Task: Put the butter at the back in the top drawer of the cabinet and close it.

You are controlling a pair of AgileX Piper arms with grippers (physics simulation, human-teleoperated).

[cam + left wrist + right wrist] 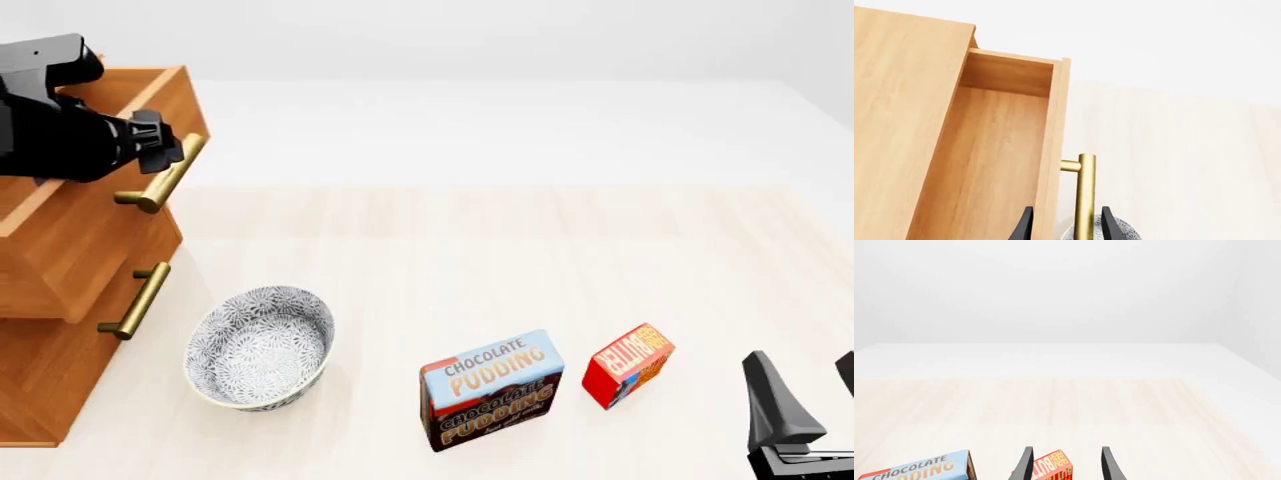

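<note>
Around the brass handle (1085, 197), the left tool (1066, 225) was set, grip unclear; right tool (1066, 465) spread, butter (1053, 467) standing clear of it.

Bright, even, diffuse light; soft faint shadows; sharp renders.

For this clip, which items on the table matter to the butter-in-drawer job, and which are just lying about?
Part of the job: butter; top drawer, pulled open; cabinet; left pincer, astride the drawer's handle; right pincer, open near the butter.

Just lying about: patterned bowl; Chocolate Pudding box.
</note>
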